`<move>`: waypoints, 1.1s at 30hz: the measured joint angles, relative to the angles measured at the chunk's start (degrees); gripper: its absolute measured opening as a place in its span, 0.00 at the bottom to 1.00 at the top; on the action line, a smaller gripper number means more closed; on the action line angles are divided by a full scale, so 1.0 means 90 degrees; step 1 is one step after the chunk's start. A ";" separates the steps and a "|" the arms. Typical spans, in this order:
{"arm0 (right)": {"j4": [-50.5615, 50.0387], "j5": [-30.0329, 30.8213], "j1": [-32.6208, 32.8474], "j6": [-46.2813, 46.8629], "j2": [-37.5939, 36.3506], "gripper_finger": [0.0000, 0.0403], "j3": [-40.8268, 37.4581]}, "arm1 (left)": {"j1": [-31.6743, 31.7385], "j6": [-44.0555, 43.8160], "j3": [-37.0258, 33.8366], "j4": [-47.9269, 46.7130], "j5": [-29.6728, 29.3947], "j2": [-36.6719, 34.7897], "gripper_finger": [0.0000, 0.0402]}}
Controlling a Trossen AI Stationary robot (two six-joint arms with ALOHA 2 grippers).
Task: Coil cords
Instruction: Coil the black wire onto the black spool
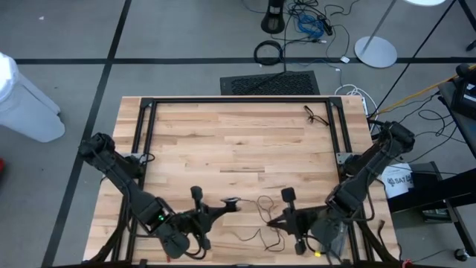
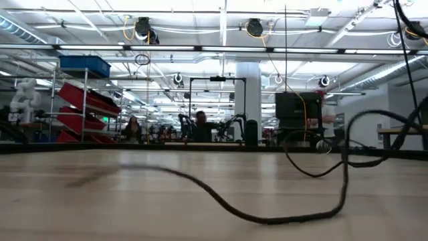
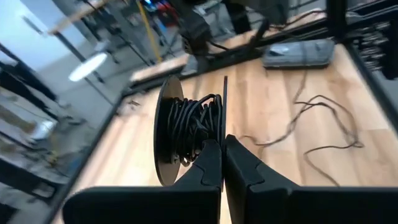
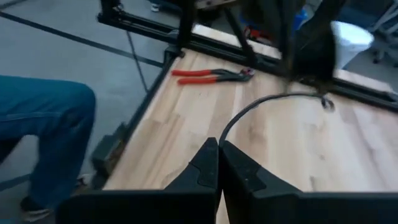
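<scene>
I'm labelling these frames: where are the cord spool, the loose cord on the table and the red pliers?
cord spool (image 3: 189, 127), left wrist view, wound black cord.
loose cord (image 3: 323, 121), left wrist view, a bend.
red pliers (image 4: 202, 75), right wrist view, handles.

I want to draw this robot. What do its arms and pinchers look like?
Two dark, chunky jointed arms with cables along them. The left arm shows a tiny green light. Each ends in a black two-finger gripper: left gripper, right gripper, with flat, wedge-shaped fingers.

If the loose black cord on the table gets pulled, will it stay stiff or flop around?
Probably floppy: the cord lies in loose wandering curves on the table. It looks thin, so likely light and apt to drag along. Part is already wound on the spool held by the left gripper, suggesting it bends easily.
</scene>
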 joint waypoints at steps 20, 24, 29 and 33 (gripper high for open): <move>-0.0853 0.1260 -0.0142 -0.1485 0.0180 0.00 0.0963 | 0.0221 -0.0670 0.0000 0.0020 0.1985 0.0002 0.00; -0.1205 0.1471 -0.0169 -0.1348 0.0183 0.00 0.0963 | 0.0225 -0.0655 0.0000 0.0018 0.2271 0.0002 0.00; -0.1247 0.1518 -0.0173 -0.1421 0.0183 0.00 0.0963 | 0.0260 -0.0652 0.0000 -0.0011 0.2309 0.0002 0.00; -0.1269 0.1516 -0.0181 -0.1514 0.0183 0.00 0.0963 | 0.0306 -0.0536 0.0000 -0.0019 0.2310 0.0002 0.00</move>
